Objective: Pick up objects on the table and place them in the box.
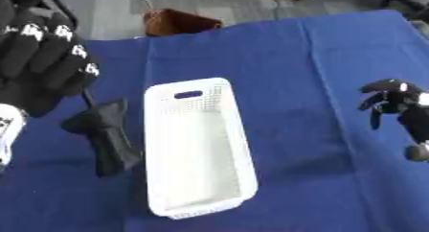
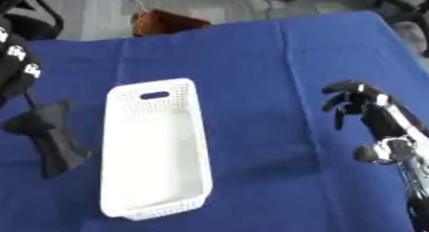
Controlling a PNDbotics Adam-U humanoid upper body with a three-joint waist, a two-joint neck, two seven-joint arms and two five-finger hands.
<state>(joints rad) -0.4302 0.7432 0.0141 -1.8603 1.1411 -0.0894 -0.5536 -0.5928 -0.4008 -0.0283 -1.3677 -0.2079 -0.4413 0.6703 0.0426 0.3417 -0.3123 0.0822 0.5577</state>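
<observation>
A white perforated box point(image 1: 237, 130) lies lengthwise on the blue table, and I see nothing inside it. My left hand point(image 1: 43, 53) is raised at the upper left, close to the camera, its fingers curled. A thin dark stem runs down from under those fingers to a black, bow-shaped object point(image 1: 107, 136) that hangs or stands just left of the box; I cannot tell whether it touches the cloth. My right hand point(image 2: 358, 100) hovers over the cloth to the right of the box, its fingers loosely bent downward and holding nothing.
Blue cloth point(image 1: 310, 58) covers the table. A brown container point(image 1: 180, 21) stands on the floor beyond the far edge. Something white point(image 1: 6, 130) shows at the left edge.
</observation>
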